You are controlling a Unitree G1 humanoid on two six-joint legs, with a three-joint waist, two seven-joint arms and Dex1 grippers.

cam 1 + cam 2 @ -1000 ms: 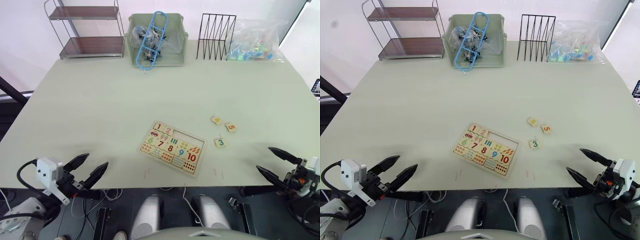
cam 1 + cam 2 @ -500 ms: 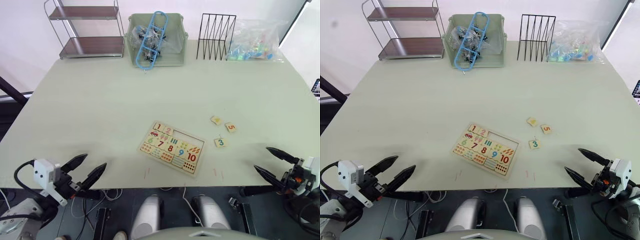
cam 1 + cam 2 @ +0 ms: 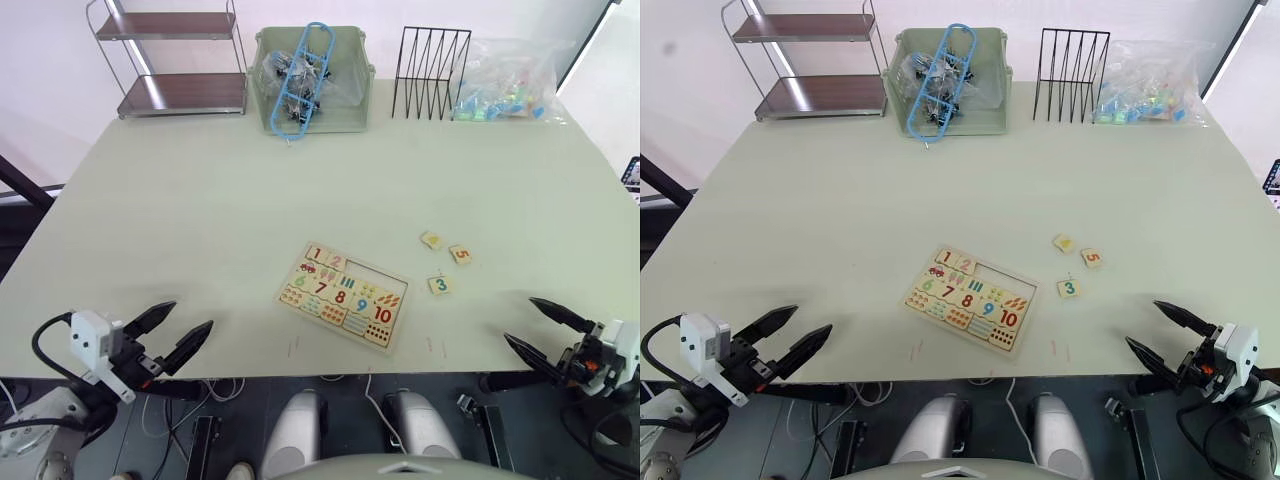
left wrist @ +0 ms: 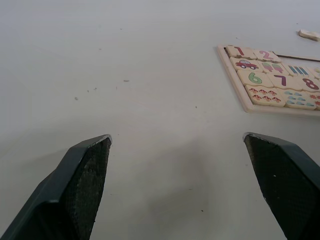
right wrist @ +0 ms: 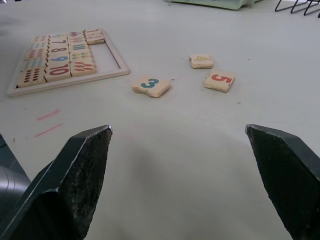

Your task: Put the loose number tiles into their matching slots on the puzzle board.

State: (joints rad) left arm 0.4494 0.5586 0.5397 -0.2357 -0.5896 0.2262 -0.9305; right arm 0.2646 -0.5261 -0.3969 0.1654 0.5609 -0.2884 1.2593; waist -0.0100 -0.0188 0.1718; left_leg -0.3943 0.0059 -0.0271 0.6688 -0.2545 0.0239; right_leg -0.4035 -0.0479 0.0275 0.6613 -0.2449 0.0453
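Currently both claws gape empty: right claw (image 3: 551,329) nearest the 3 tile (image 5: 151,85); thin tile could skid or enter the puzzle board (image 3: 343,295) slot crooked.

**Robot test lab / staging bench**

Plain pale tabletop (image 3: 200,200) against a white wall. Props lined at top of frame: empty two-tier shelf (image 3: 180,60), green bin (image 3: 350,100), black wire rack (image 3: 432,58), bagged parts (image 3: 510,85). Red marks (image 5: 47,122) at the near edge.

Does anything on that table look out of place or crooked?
Three number tiles, the 3, the 5 and a yellow one, lie loose beside the puzzle board, whose top row has empty slots. The board sits askew to the table edge.
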